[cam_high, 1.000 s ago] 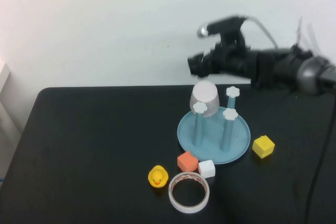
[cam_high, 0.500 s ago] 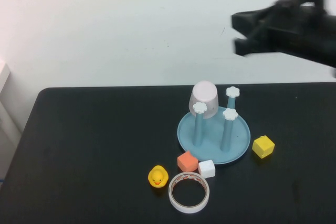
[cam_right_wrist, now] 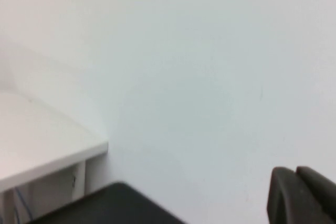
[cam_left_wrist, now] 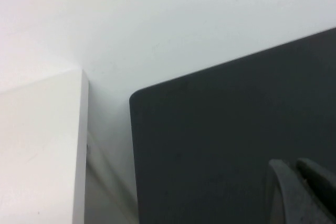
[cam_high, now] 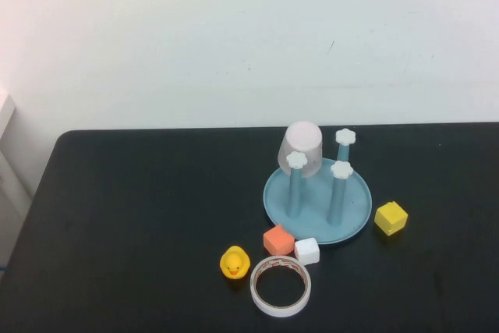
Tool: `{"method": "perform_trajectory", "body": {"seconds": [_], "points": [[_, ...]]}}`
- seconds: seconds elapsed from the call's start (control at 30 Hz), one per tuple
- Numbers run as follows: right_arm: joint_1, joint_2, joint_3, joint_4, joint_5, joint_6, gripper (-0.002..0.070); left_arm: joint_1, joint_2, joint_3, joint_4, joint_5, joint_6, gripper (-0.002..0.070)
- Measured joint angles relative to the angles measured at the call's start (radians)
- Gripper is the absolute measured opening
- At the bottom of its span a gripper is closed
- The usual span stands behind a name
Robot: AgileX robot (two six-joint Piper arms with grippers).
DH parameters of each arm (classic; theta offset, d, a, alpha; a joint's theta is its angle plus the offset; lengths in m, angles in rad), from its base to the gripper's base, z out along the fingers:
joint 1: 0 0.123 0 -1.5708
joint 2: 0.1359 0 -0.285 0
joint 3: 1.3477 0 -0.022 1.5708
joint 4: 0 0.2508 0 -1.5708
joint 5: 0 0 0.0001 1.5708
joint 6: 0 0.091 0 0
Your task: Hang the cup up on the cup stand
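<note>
So the pale pink tapered plastic cup (cam_high: 302, 147) was sitting upside down over the back-left post of the cup stand (cam_high: 355, 220), a round light blue tray with smooth upright blue posts, each capped with a little white flower-shaped top. The cup's flat base pointed up, its wider whitish rim hung down around the post, and one flower cap overlapped its lower edge in the high view. Three caps were visible; the fourth was under the cup.

The matte black counter (cam_high: 132, 216) had rounded corners and a plain white wall behind it. In front of the tray, touching or nearly touching its rim, sat a small orange cube (cam_high: 278, 239) and a small white cube (cam_high: 307, 250), side by side. A glossy yellow rubber duck (cam_high: 234, 262) stood just left of them, and a flat white tape roll with red print on its inner ring (cam_high: 281, 285) lay closest to the robot. A yellow cube (cam_high: 391, 217) sat just right of the tray.

Neither arm showed in the high view. The left gripper (cam_left_wrist: 300, 192) only appeared in its own wrist view, over a bare corner of the counter, dark fingers pressed together with nothing between them. The right gripper (cam_right_wrist: 299, 195) was the same deal, fingers closed and empty, facing the wall.
</note>
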Motion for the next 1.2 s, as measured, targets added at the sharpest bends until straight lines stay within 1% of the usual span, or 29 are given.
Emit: {"method": "perform_trajectory", "body": {"seconds": [0.23,0.4,0.7,0.8,0.93,1.2], "points": [[0.000,-0.385,0.188,-0.001,-0.008,0.002,-0.0001,0.000,0.000,0.001,0.001,0.005,0.002,-0.0001],[0.000,-0.534,0.251,-0.001,-0.069,0.004,-0.0001,0.000,0.000,0.001,0.001,0.007,0.002,-0.0001],[0.000,-0.548,0.275,-0.001,-0.133,-0.004,-0.0001,0.000,0.000,0.001,0.001,0.007,0.002,-0.0001],[0.000,-0.548,0.303,-0.001,-0.171,-0.070,-0.0001,0.000,0.000,0.001,0.001,0.007,0.004,-0.0001],[0.000,-0.548,0.353,0.001,-0.209,-0.135,-0.0001,0.000,0.000,0.001,0.001,0.007,0.004,-0.0001],[0.000,-0.548,0.494,0.001,-0.231,-0.138,-0.0001,0.000,0.000,0.001,0.001,0.007,0.004,-0.0001]]}}
